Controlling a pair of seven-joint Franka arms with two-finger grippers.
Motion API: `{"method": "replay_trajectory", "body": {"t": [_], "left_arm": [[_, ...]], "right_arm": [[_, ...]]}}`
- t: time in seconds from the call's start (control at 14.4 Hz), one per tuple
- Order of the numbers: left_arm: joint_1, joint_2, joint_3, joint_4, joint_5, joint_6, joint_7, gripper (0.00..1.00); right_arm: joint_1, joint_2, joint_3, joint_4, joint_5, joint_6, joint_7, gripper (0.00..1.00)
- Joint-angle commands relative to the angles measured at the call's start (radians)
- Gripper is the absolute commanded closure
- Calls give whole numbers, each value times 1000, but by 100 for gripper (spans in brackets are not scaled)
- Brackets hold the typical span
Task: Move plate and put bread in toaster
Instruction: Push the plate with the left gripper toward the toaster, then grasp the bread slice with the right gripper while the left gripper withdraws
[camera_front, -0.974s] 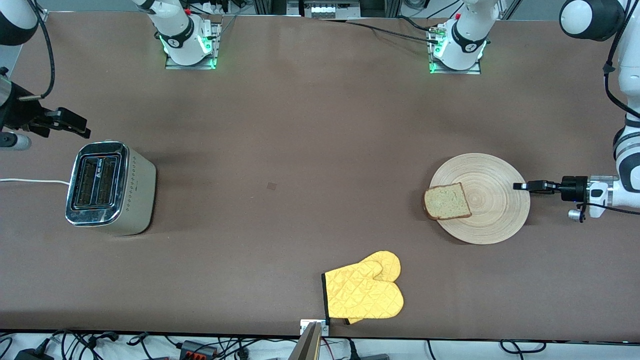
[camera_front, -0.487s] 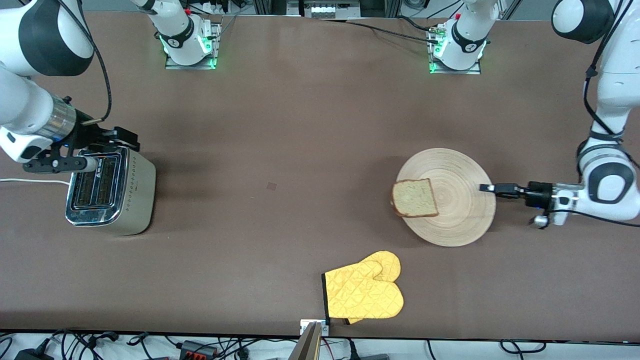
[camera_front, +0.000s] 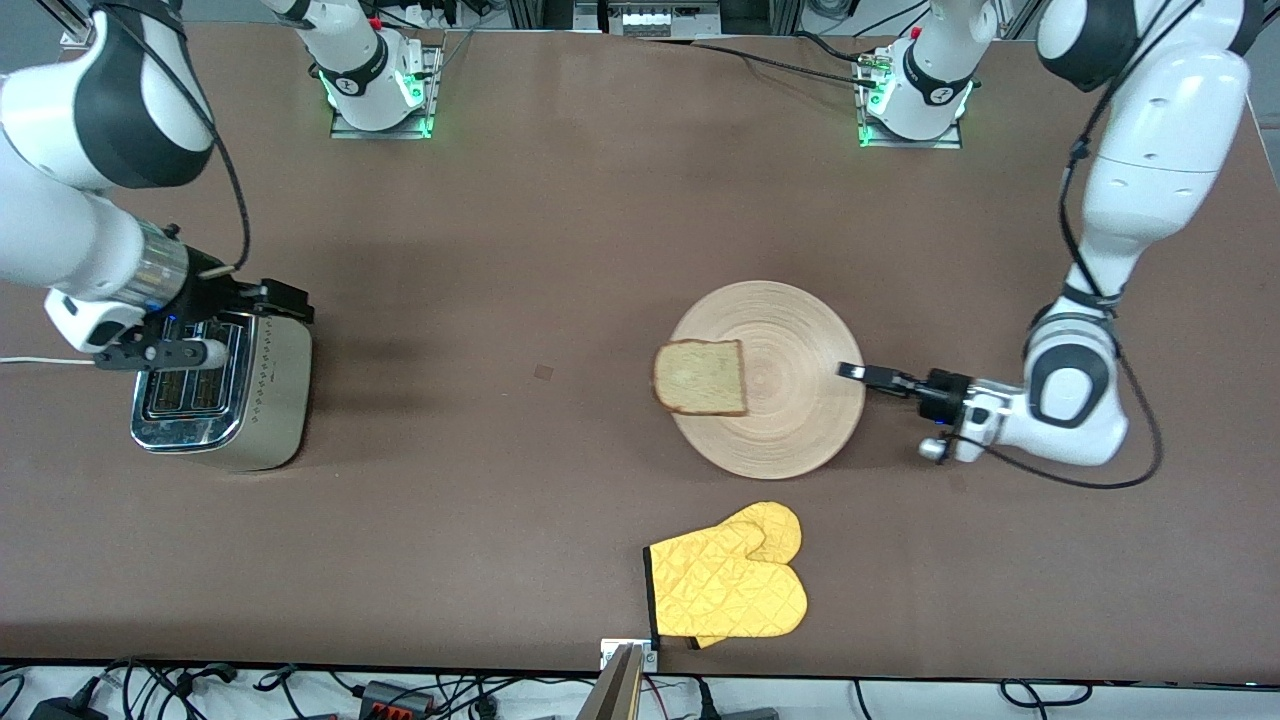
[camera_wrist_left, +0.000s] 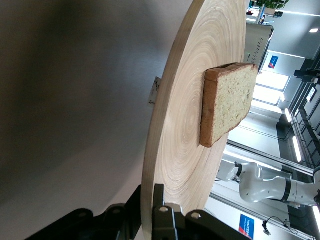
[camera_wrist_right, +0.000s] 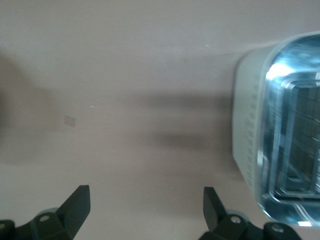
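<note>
The round light-wood plate (camera_front: 790, 400) hangs in the air over the table's middle, toward the left arm's end. The square bread slice (camera_front: 702, 377) rests on its rim nearest the toaster. My left gripper (camera_front: 852, 372) is shut on the plate's rim; the left wrist view shows the plate (camera_wrist_left: 175, 135) pinched between the jaws, with the bread (camera_wrist_left: 227, 102) on it. The chrome-topped toaster (camera_front: 215, 375) stands at the right arm's end. My right gripper (camera_front: 285, 298) is open and empty above the toaster's edge; the right wrist view shows the toaster (camera_wrist_right: 280, 135) beside my gripper (camera_wrist_right: 145, 200).
A yellow quilted oven mitt (camera_front: 730, 585) lies near the table's front edge, nearer to the camera than the plate. The toaster's white cord (camera_front: 50, 361) runs off the right arm's end of the table. A small mark (camera_front: 543, 372) sits on the table's middle.
My left gripper has carried the plate with the bread toward the table's middle and the toaster. My right arm has swung in from the table's end to above the toaster.
</note>
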Motion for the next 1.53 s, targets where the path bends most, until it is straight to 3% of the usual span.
{"method": "replay_trajectory", "body": {"t": [0.0, 0.28, 0.7, 0.97, 1.32, 1.46], "left_arm": [[-109, -25, 1, -15, -99, 37, -34, 100], [-240, -14, 1, -15, -197, 120, -58, 99], [-372, -10, 1, -5, -243, 330, -60, 99], [-388, 3, 3, -3, -253, 364, -48, 96], [-391, 24, 9, -3, -240, 366, -43, 92], [-389, 35, 12, -2, -240, 366, -43, 82]], "right_arm": [[40, 51, 0, 6, 17, 59, 16, 0], [70, 84, 0, 6, 53, 83, 17, 0], [70, 105, 0, 6, 96, 93, 17, 0], [79, 108, 0, 7, 101, 96, 17, 0], [86, 141, 0, 7, 179, 95, 14, 0], [86, 167, 0, 9, 217, 96, 12, 0]]}}
